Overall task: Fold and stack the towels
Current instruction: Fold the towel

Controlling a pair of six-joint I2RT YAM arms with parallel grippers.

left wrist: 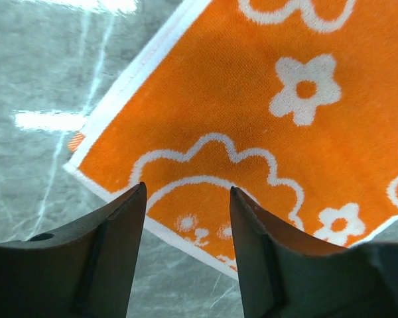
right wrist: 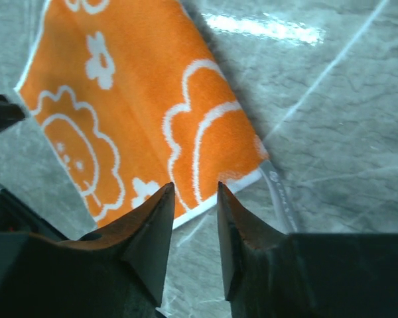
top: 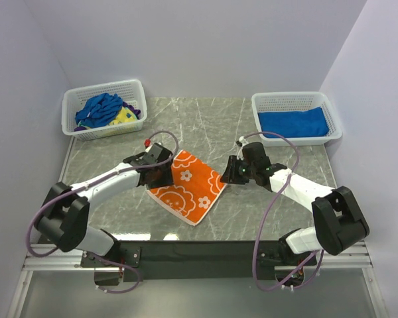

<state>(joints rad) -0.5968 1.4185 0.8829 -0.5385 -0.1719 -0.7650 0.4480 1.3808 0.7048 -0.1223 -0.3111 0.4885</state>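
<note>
Left end effector (left wrist: 186, 192): released, empty, jaws astride the edge of the orange towel (top: 189, 189) near its left corner. Right end effector (right wrist: 194, 189): released, empty, at the opposite right corner. The towel lies flat and diagonal mid-counter (top: 252, 218), between both arms and equally near each. The tag (right wrist: 273, 180) at the right corner is unreadable. Beyond, a blue towel (top: 293, 122) lies in the right basket (top: 292, 97).
</note>
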